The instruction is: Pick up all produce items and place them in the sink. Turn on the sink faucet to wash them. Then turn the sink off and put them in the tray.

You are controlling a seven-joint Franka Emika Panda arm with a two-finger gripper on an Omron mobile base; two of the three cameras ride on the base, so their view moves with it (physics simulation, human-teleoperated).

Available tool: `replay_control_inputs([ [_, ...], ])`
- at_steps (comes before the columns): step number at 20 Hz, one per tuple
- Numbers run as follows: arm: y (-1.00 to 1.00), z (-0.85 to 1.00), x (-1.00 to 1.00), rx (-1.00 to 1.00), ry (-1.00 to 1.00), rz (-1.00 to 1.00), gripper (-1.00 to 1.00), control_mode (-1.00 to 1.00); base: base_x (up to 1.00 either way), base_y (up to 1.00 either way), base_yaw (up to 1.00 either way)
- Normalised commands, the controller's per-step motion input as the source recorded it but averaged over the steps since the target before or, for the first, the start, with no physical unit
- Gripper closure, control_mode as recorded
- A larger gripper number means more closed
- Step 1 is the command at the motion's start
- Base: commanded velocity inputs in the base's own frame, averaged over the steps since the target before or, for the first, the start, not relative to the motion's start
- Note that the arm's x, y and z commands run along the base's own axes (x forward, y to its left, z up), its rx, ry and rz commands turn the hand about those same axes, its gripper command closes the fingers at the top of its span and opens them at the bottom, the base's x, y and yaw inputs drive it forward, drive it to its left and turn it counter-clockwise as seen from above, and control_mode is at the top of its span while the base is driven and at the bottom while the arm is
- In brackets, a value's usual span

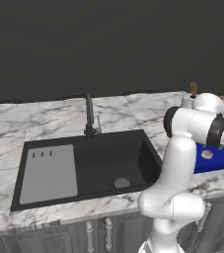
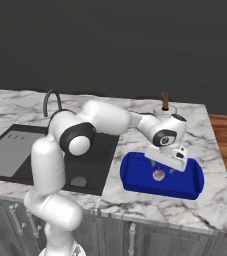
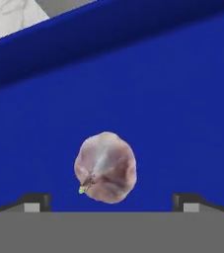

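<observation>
The produce item, a small pinkish-purple bulb (image 3: 105, 167) with a pale streak, lies on the floor of the bright blue tray (image 3: 158, 89). My gripper (image 3: 111, 202) hangs just above it, open, its two fingertips wide apart on either side and not touching it. From the right base view the bulb (image 2: 158, 174) sits mid-tray (image 2: 135, 175) under the gripper (image 2: 166, 167). In the left base view the bulb (image 1: 207, 154) and tray (image 1: 222, 157) lie right of the black sink (image 1: 108, 158). The dark faucet (image 1: 89, 116) stands behind the basin.
A grey drainboard panel (image 1: 49, 173) covers the sink's left part and a round grey drain (image 1: 122, 183) sits in the basin floor. A small container with a brown top (image 2: 164, 102) stands behind the tray. The marble counter (image 2: 210, 200) ends just right of the tray.
</observation>
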Motion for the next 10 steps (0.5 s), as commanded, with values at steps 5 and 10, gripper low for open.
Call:
replay_control_inputs([
  [5,0.10,0.94,-0.52,-0.04,-0.14,0.00,-1.00,-1.00,0.00,0.00,0.00],
  [10,0.25,0.83,-0.82,-0.08,-0.11,-0.04,-1.00,-1.00,0.00,0.00,0.00],
])
